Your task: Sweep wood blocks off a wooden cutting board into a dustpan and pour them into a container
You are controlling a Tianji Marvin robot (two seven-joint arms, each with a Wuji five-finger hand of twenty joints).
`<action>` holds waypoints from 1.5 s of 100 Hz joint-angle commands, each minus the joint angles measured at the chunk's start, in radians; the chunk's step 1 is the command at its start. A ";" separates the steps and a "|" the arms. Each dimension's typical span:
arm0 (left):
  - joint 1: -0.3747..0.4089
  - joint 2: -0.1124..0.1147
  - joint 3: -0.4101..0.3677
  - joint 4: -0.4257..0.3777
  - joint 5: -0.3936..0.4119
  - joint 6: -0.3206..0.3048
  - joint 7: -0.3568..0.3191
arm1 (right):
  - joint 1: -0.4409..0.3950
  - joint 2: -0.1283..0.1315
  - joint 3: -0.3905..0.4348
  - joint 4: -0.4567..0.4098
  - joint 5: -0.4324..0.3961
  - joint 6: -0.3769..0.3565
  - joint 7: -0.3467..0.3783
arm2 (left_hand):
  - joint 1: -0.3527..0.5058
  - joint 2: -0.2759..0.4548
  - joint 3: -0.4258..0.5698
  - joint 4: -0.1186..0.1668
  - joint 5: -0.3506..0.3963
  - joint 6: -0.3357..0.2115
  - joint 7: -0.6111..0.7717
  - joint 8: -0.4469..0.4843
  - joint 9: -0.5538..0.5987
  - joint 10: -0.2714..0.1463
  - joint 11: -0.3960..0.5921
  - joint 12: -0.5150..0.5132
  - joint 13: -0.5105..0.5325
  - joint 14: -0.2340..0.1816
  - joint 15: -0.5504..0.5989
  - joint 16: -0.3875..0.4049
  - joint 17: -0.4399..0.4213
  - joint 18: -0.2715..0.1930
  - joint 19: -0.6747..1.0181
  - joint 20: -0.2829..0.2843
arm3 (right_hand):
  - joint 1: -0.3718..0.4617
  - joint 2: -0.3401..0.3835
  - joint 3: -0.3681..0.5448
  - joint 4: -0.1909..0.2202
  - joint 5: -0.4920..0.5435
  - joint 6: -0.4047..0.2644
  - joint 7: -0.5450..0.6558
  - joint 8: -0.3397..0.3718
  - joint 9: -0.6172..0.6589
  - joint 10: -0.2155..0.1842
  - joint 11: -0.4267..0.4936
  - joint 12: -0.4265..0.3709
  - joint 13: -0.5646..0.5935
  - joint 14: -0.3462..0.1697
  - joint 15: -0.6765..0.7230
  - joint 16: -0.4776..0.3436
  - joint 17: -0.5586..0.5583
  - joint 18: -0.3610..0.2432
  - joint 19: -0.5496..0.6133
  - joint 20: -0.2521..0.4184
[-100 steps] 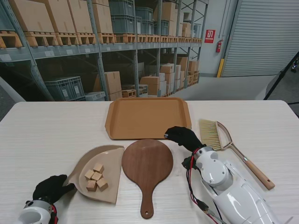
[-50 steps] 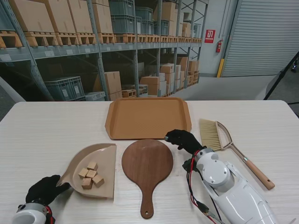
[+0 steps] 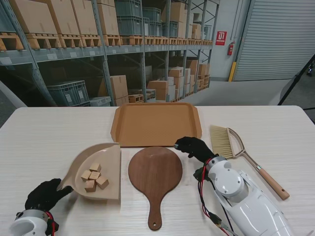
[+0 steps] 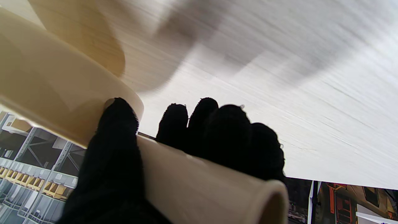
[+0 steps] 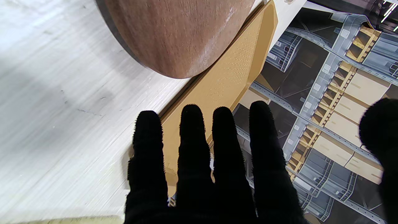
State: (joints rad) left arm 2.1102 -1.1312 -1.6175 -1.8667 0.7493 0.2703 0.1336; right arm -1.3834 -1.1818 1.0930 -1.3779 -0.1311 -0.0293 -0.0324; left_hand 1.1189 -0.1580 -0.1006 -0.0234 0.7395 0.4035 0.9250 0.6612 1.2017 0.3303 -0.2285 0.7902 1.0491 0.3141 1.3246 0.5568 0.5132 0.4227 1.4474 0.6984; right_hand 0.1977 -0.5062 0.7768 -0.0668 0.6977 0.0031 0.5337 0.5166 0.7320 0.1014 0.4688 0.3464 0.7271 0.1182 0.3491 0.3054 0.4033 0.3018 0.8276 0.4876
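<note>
Since a second ago the dustpan (image 3: 98, 169) has risen a little and tipped slightly, its open edge still turned toward the cutting board, and the wood blocks (image 3: 94, 177) have slid with it; the right arm has barely shifted. The tabletop (image 3: 49, 132) is pale, smooth laminate with a warehouse of racked boxes behind it. The tray, the container for the pour, lies flat farther from me than the bare board. The dustpan looks like light, stiff plastic, best held by its tubular handle, where the left hand (image 3: 45, 194) is clamped, thumb on one side and fingers (image 4: 199, 124) on the other. The right hand (image 3: 193, 146) hovers with fingers spread and nothing in it, near the tray's corner. The brush (image 3: 231, 143) lies unused to its right. The blocks are small, hard and loose, so they will probably slide fast once tilted.
</note>
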 commanded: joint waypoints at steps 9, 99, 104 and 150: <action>-0.051 0.000 -0.009 -0.006 -0.013 -0.010 -0.037 | -0.008 0.000 -0.003 0.000 0.004 -0.009 0.018 | 0.126 0.130 0.099 0.005 0.118 0.014 0.060 0.025 0.091 -0.342 1.641 0.016 0.094 -0.248 0.045 0.011 0.006 -0.046 0.067 0.038 | -0.024 0.016 0.004 0.006 0.012 -0.026 0.002 0.014 0.002 0.004 0.015 0.012 -0.016 -0.006 0.017 0.011 -0.010 0.014 0.001 0.023; -0.538 0.035 0.139 0.315 -0.070 -0.086 -0.171 | -0.018 0.000 -0.001 -0.007 0.027 -0.001 0.032 | 0.119 0.151 0.095 0.005 0.093 0.008 0.065 0.049 0.081 -0.373 1.644 0.023 0.091 -0.282 0.050 0.007 0.014 -0.069 0.068 0.034 | -0.013 0.025 0.006 0.007 0.005 -0.027 -0.005 0.020 0.018 0.008 0.016 0.020 -0.014 0.000 0.017 0.014 -0.013 0.016 -0.006 0.030; -0.570 0.035 0.155 0.342 -0.090 -0.081 -0.178 | -0.018 0.001 -0.002 -0.006 0.027 -0.001 0.032 | 0.119 0.153 0.095 0.005 0.090 0.006 0.067 0.050 0.079 -0.377 1.643 0.023 0.089 -0.286 0.048 0.006 0.015 -0.072 0.067 0.033 | -0.013 0.027 0.006 0.007 0.005 -0.027 -0.005 0.021 0.019 0.008 0.017 0.020 -0.014 -0.002 0.018 0.014 -0.012 0.018 -0.006 0.030; -0.812 0.042 0.291 0.562 -0.134 -0.094 -0.237 | -0.023 -0.002 -0.001 -0.011 0.036 0.010 0.029 | 0.105 0.163 0.091 0.007 0.073 -0.001 0.075 0.043 0.065 -0.392 1.620 0.009 0.074 -0.293 0.018 -0.004 0.011 -0.086 0.059 0.023 | -0.008 0.029 0.005 0.009 0.007 -0.028 -0.007 0.021 0.029 0.010 0.019 0.026 -0.012 0.001 0.018 0.015 -0.012 0.019 -0.008 0.033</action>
State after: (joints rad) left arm 1.3259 -1.0876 -1.3308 -1.3029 0.6133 0.1836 -0.0795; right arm -1.3964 -1.1801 1.0954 -1.3844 -0.0974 -0.0232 -0.0153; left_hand 1.1191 -0.1583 -0.1006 -0.0234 0.7395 0.4043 0.9251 0.6845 1.2018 0.3303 -0.2285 0.8029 1.0493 0.3141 1.3371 0.5568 0.5148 0.4238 1.4523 0.7002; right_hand 0.1981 -0.4902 0.7774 -0.0668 0.6979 -0.0017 0.5340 0.5276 0.7452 0.1030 0.4688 0.3585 0.7271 0.1212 0.3496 0.3054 0.4022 0.3018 0.8275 0.4904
